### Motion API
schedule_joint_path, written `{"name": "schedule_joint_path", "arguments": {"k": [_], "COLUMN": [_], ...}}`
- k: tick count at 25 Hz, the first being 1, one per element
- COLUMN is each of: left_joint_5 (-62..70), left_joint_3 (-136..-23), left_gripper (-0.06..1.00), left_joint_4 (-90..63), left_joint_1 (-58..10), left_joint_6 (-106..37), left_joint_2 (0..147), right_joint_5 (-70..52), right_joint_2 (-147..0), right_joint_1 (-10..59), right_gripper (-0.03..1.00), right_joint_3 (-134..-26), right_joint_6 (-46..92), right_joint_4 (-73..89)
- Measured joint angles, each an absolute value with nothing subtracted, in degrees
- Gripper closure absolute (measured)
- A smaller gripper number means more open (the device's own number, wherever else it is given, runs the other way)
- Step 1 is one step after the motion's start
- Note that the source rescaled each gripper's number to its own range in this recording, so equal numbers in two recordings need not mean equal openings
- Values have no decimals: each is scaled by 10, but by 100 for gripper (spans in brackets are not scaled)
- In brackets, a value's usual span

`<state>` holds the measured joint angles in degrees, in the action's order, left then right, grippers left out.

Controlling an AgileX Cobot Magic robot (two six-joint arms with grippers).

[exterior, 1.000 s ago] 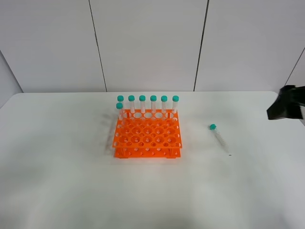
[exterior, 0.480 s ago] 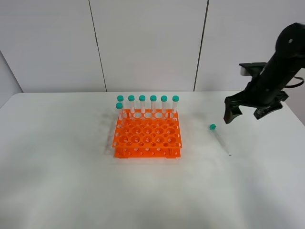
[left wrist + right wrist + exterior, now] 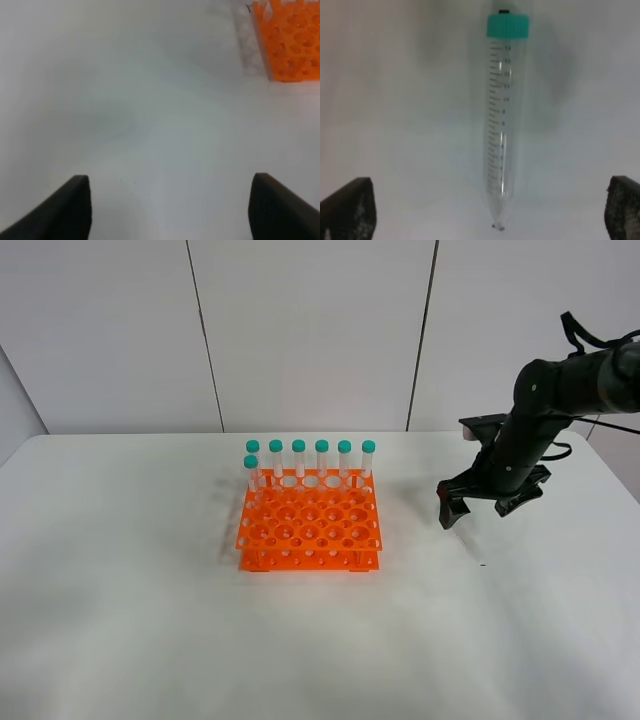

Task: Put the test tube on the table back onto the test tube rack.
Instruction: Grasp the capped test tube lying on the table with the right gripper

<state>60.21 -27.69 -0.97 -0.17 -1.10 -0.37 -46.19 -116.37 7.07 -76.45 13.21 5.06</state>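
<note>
Now the right pincer (image 3: 485, 215), jaws wide, hangs over the test tube (image 3: 502, 130) lying on the desk (image 3: 395, 100). Lower squarely and close mid-barrel, gently.

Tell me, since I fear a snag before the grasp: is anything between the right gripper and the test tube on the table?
Nothing visible does. The right wrist view shows the test tube lying alone on the table, between the open fingers of the right gripper.
</note>
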Motion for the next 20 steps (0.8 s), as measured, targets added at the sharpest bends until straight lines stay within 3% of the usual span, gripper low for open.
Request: {"name": "schedule_joint_path", "arguments": {"k": [20], "left_joint_5": [602], "left_joint_3": [-277], "left_gripper": [-5], "left_joint_4": [-10], "left_joint_1": [-2], "left_joint_6": [-11], "left_joint_2": [-4], "right_joint_5": [-404], "right_joint_2": [-1229], "right_joint_1": [71], "right_gripper": [0], "right_joint_3": [-767], "right_joint_6": [102], "right_joint_4": [54]}}
